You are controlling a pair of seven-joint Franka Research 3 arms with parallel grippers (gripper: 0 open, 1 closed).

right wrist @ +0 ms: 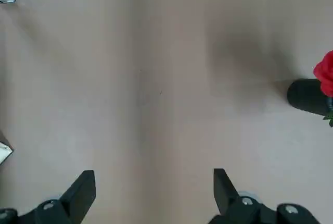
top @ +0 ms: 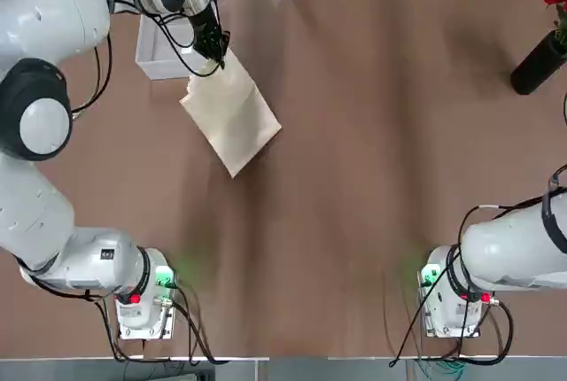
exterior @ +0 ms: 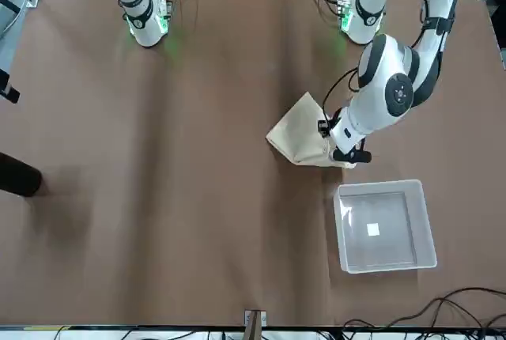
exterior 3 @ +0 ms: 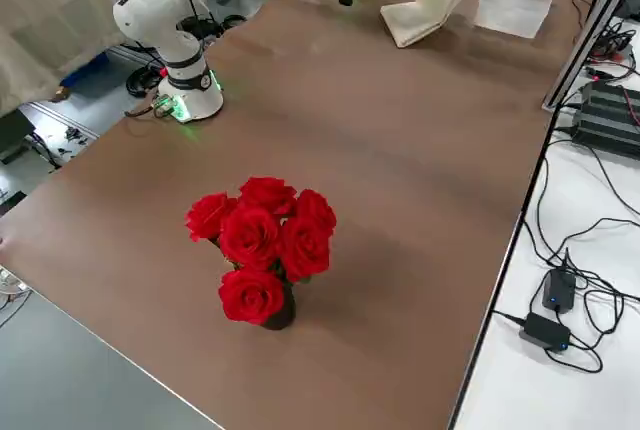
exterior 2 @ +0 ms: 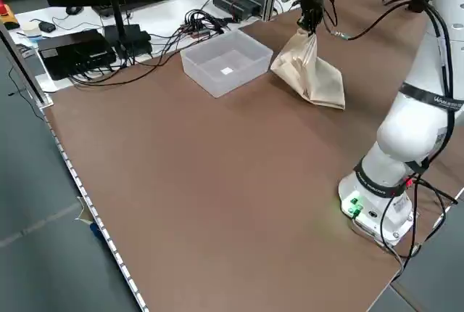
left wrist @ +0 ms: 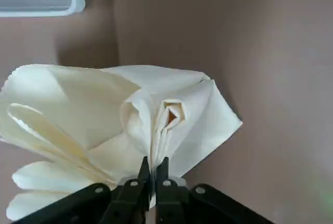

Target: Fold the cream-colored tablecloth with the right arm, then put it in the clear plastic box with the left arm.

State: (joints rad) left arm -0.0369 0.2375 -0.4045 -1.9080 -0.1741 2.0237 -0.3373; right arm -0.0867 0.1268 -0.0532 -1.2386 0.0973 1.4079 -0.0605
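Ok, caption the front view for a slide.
Left gripper lifts the folded cream tablecloth by one edge beside the clear box.

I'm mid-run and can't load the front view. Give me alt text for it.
The left gripper, shut on the folded cream-colored tablecloth, lifts one edge while the rest trails on the brown table. The clear plastic box sits empty nearby, on the camera's side of the cloth. Only the right arm's base, at the far edge, and part of its gripper show.
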